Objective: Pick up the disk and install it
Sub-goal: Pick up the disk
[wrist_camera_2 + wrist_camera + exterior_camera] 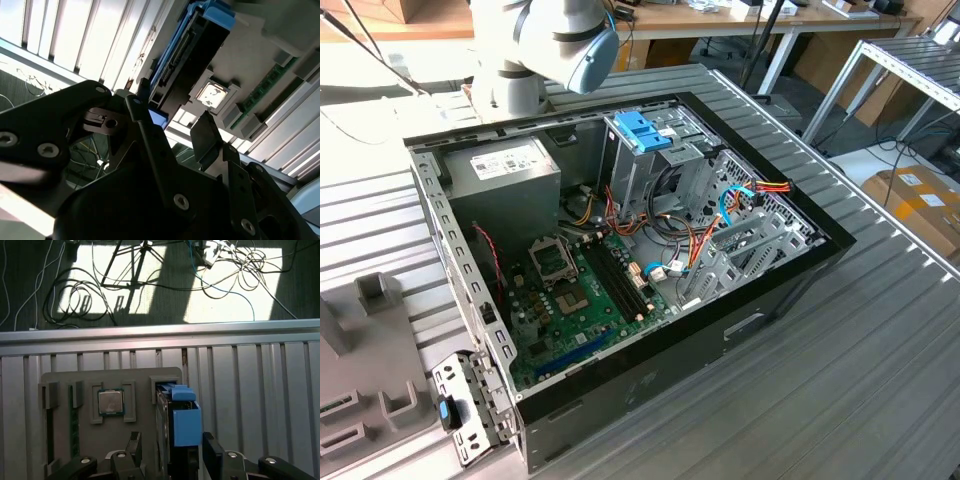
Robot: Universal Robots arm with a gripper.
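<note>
Exterior view: an open black case (pixel 650 385) lies on a slatted table (pixel 880 330). Inside it are a grey power supply (pixel 505 172) in the far corner at the exterior view's left, a green motherboard (pixel 575 290) on the floor, and a metal drive cage (pixel 740 240) toward the exterior view's right. Coloured cables (pixel 772 186) run by the cage, and a blue handle (pixel 642 130) sits on top of the bay at the far end. The arm (pixel 555 40) stands behind the case. A grey fixture (pixel 360 350) sits beside the case at the exterior view's left.

First wrist view: the fixture (pixel 135 382) holds a chip (pixel 110 401) flat in a square recess and a green board (pixel 74 425) on edge in a long slot. The disk (pixel 185 422) stands on edge in its own slot. It has a dark body and a light-blue rail with a blue block on the upper edge. The gripper (pixel 172 440) straddles the disk with its fingers (pixel 134 446) spread, one on each side. A gap shows, so they are not clamped.

Second wrist view: the gripper (pixel 172 110) has its black fingers (pixel 204 135) apart, with the disk (pixel 195 60) in line between them. The disk shows a dark side, a connector edge and a blue rail. The chip (pixel 214 95) is just beside it in the fixture.
</note>
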